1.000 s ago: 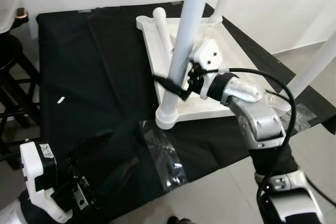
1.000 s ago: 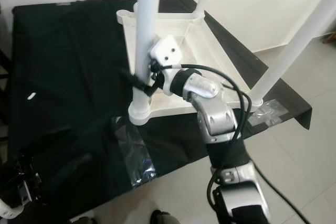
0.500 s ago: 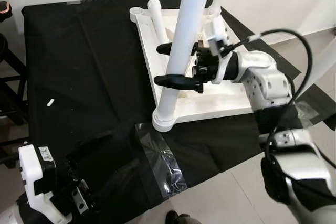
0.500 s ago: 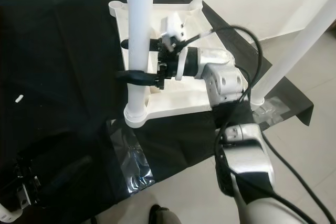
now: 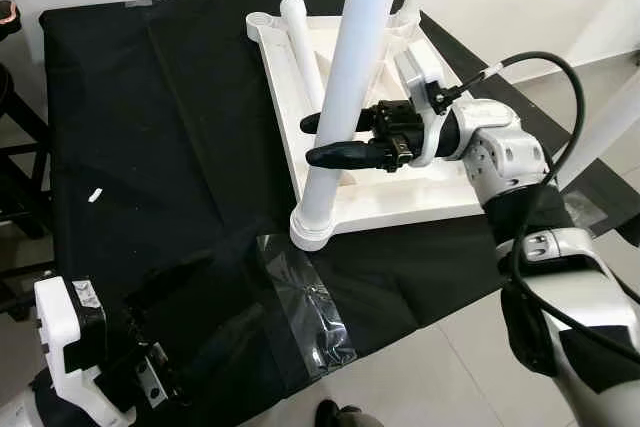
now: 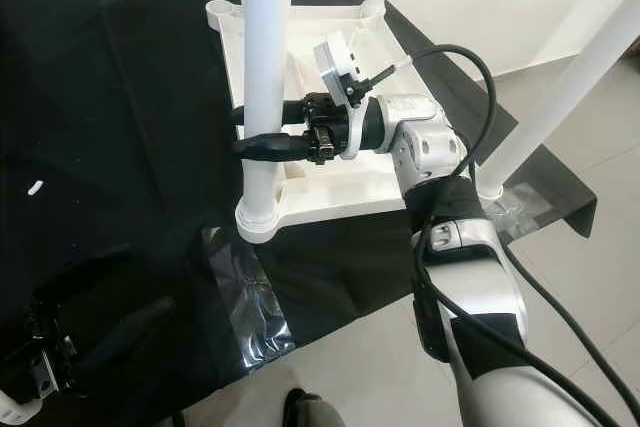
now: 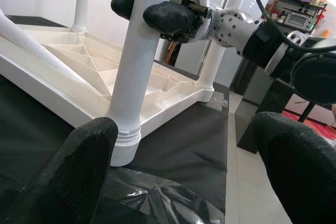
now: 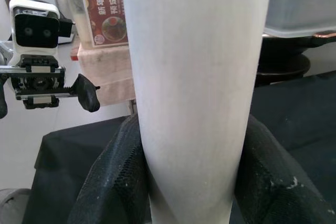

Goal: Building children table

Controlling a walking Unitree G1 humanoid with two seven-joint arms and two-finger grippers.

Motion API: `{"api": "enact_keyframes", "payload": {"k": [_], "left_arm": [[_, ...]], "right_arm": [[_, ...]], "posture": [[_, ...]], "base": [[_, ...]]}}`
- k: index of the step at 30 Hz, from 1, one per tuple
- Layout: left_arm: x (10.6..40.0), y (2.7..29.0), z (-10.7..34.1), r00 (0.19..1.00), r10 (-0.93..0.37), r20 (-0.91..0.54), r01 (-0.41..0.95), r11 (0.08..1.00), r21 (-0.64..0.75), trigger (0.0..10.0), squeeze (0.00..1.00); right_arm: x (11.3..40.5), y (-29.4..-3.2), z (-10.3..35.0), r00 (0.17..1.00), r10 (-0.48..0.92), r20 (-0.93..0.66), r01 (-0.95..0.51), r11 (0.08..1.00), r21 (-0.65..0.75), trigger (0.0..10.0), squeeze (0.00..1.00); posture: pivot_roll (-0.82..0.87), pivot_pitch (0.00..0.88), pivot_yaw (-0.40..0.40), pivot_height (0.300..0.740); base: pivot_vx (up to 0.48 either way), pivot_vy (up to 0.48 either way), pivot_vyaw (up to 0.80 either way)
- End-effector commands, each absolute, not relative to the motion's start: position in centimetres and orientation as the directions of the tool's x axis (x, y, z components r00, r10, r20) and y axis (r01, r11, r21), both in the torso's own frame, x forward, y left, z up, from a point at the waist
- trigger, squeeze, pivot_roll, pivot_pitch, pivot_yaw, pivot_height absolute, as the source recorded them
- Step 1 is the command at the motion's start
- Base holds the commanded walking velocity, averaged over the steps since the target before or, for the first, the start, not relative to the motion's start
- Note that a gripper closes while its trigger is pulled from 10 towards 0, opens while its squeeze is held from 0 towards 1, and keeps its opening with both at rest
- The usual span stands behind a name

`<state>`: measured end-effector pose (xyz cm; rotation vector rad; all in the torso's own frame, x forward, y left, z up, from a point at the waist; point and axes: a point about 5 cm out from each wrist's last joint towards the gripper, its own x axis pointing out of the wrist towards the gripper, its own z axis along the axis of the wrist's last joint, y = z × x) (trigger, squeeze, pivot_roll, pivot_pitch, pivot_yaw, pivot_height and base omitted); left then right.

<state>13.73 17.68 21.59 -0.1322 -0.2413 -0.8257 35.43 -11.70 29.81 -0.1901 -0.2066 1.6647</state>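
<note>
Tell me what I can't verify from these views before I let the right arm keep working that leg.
- Leg top: cut off by the upper edge in both eye views.
- Leg's seating in its socket: hidden inside the collar, so depth unknown.
- Right gripper far finger: partly behind the leg in the eye views; contact pressure unclear.
- Spare leg lower end: hidden behind the upright leg.

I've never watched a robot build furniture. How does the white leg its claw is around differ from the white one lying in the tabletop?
The gripped leg stands upright in the near corner socket of the upturned tabletop; the loose leg lies flat inside it, unfitted. The right gripper has a finger on each side of the gripped leg; nothing touches the loose leg. Both are plain white tubes.
</note>
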Motion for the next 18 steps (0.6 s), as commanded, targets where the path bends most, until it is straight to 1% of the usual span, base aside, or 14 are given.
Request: {"api": "enact_keyframes", "payload": {"k": [1, 2, 3, 4, 5, 6, 7, 8, 9, 10, 11, 12, 14, 18], "left_arm": [[13.5, 17.5, 21.6, 0.646, -0.724, 0.243, 0.748, 0.664, -0.01, 10.0, 0.0], [13.6, 17.5, 21.6, 0.645, -0.724, 0.244, 0.748, 0.664, -0.007, 10.0, 0.0], [13.7, 17.6, 21.6, 0.645, -0.723, 0.247, 0.747, 0.665, -0.004, 10.0, 0.0], [13.7, 17.6, 21.6, 0.645, -0.723, 0.247, 0.747, 0.665, -0.004, 10.0, 0.0], [13.7, 17.6, 21.7, 0.645, -0.723, 0.249, 0.746, 0.666, 0.002, 10.0, 0.0], [13.8, 17.7, 21.7, 0.645, -0.722, 0.25, 0.745, 0.667, 0.005, 10.0, 0.0], [13.8, 17.7, 21.7, 0.645, -0.722, 0.25, 0.745, 0.667, 0.005, 10.0, 0.0], [13.8, 17.8, 21.8, 0.646, -0.721, 0.25, 0.743, 0.669, 0.01, 10.0, 0.0], [14.0, 17.9, 21.9, 0.645, -0.721, 0.254, 0.743, 0.67, 0.012, 10.0, 0.0], [14.0, 17.9, 21.9, 0.645, -0.721, 0.254, 0.743, 0.67, 0.012, 10.0, 0.0], [14.2, 18.0, 21.9, 0.642, -0.723, 0.255, 0.744, 0.668, 0.017, 10.0, 0.0], [14.4, 17.8, 22.0, 0.632, -0.73, 0.26, 0.752, 0.659, 0.019, 10.0, 0.0], [14.5, 17.6, 21.9, 0.625, -0.735, 0.262, 0.758, 0.652, 0.02, 10.0, 0.0], [14.9, 17.3, 22.0, 0.614, -0.74, 0.275, 0.764, 0.644, 0.026, 10.0, 0.0]], "right_arm": [[35.2, -12.3, 29.2, -0.097, 0.995, -0.004, -0.961, -0.095, -0.259, 0.0, 0.0], [35.1, -12.4, 28.8, -0.053, 0.999, -0.002, -0.958, -0.051, -0.283, 0.0, 0.0], [35.1, -12.4, 28.3, 0.02, 1.0, 0.008, -0.954, 0.022, -0.298, 0.0, 0.0], [35.1, -12.4, 28.3, 0.02, 1.0, 0.008, -0.954, 0.022, -0.298, 0.0, 0.0], [34.8, -11.9, 27.5, 0.149, 0.988, 0.044, -0.945, 0.155, -0.287, 0.0, 0.0], [34.6, -11.6, 26.9, 0.239, 0.969, 0.069, -0.929, 0.249, -0.273, 0.0, 0.0], [34.6, -11.6, 26.9, 0.239, 0.969, 0.069, -0.929, 0.249, -0.273, 0.0, 0.0], [34.5, -10.6, 25.6, 0.457, 0.885, 0.094, -0.85, 0.465, -0.247, 0.0, 0.0], [33.5, -10.1, 23.3, 0.717, 0.692, 0.088, -0.669, 0.718, -0.19, 0.0, 0.0], [33.5, -10.1, 23.3, 0.717, 0.692, 0.088, -0.669, 0.718, -0.19, 0.0, 0.0], [31.8, -9.5, 21.2, 0.828, 0.558, 0.057, -0.543, 0.823, -0.168, 0.0, 0.0], [29.9, -8.7, 19.7, 0.89, 0.454, 0.035, -0.444, 0.883, -0.15, 0.0, 0.0], [30.0, -8.4, 19.6, 0.887, 0.46, 0.037, -0.451, 0.881, -0.145, 0.0, 0.0], [31.1, -7.9, 20.5, 0.883, 0.464, 0.074, -0.45, 0.88, -0.149, 0.0, 0.0]], "posture": [[0.18, 0.235, -0.134, 0.74], [0.18, 0.234, -0.135, 0.74], [0.18, 0.232, -0.133, 0.74], [0.18, 0.232, -0.133, 0.74], [0.17, 0.231, -0.137, 0.74], [0.17, 0.231, -0.137, 0.74], [0.17, 0.231, -0.137, 0.74], [0.17, 0.229, -0.134, 0.74], [0.15, 0.232, -0.126, 0.74], [0.15, 0.232, -0.126, 0.74], [0.14, 0.234, -0.117, 0.74], [0.13, 0.217, -0.109, 0.74], [0.13, 0.214, -0.108, 0.74], [0.13, 0.194, -0.113, 0.74]], "base": [[0.0, 0.0, 0.0], [0.0, 0.0, 0.0], [0.0, 0.0, 0.0], [0.0, 0.0, 0.0], [0.0, 0.0, 0.0], [0.0, 0.0, 0.0], [0.0, 0.0, 0.0], [0.0, 0.0, 0.0], [0.0, 0.0, 0.0], [0.0, 0.0, 0.0], [0.0, 0.0, 0.0], [0.0, 0.0, 0.0], [0.0, 0.0, 0.0], [0.0, 0.0, 0.0]]}}
